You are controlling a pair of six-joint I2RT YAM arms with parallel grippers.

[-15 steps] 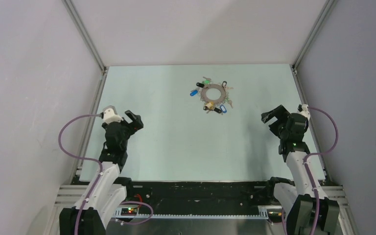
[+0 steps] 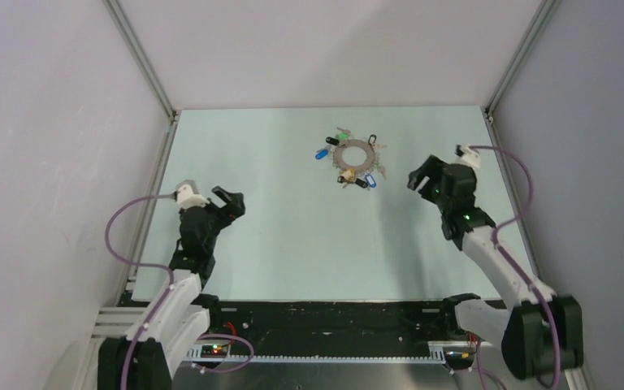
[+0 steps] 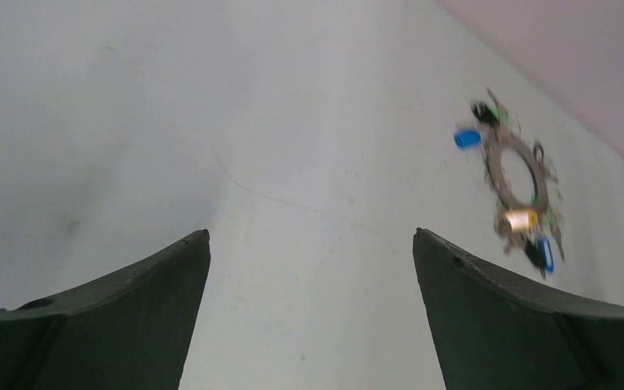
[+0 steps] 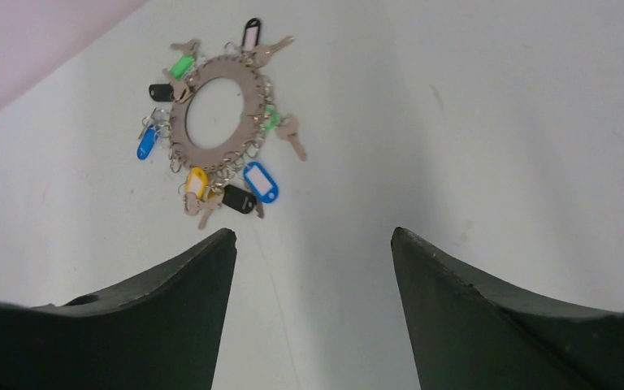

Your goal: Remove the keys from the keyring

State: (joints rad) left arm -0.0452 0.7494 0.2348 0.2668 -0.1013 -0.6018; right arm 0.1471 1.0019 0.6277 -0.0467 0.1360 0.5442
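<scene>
The keyring (image 2: 355,154), a wide flat brownish-grey ring, lies on the table at the far middle, with keys (image 2: 364,182) and blue, green, black and yellow tags all round its rim. It shows in the right wrist view (image 4: 244,89) with a blue tag (image 4: 261,182), and blurred in the left wrist view (image 3: 497,166). My right gripper (image 2: 419,175) is open and empty, a little right of the ring. My left gripper (image 2: 230,200) is open and empty, far to the ring's near left.
The pale green table (image 2: 292,236) is boxed in by white walls with aluminium rails (image 2: 142,61) along the left and right corners. A black strip runs along the near edge by the arm bases.
My right gripper has moved forward and left, closer to the keyring. My left gripper has shifted slightly right and forward. The keyring has not moved.
</scene>
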